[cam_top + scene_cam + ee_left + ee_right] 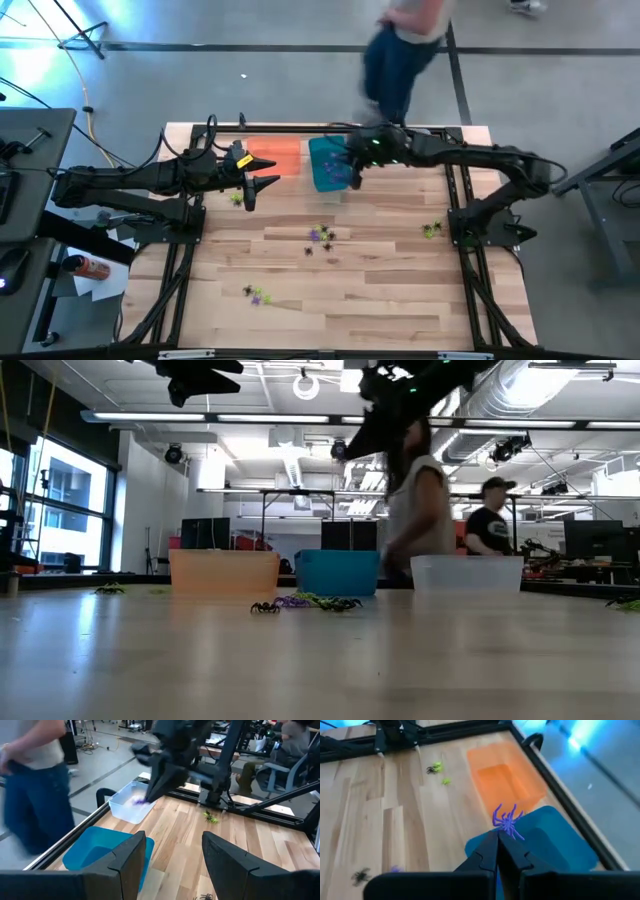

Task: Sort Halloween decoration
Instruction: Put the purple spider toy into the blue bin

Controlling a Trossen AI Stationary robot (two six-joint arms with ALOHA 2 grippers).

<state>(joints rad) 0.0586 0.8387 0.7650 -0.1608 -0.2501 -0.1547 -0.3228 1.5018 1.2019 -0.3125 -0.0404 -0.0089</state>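
While a person (403, 45) is walking past the far edge, the wood table (380, 280) is sitting in an open workshop with desks behind. Orange bin (275, 156), teal bin (328, 165) and clear bin (131, 806) are lining the far edge. Right gripper (499, 839), jaws clamped on a purple spider (508, 821), is hanging over the teal bin. Left gripper (262, 184), jaws apart and empty, is hovering beside the orange bin. Other spiders (320, 237) are lying scattered mid-table, with bare wood near the front edge.
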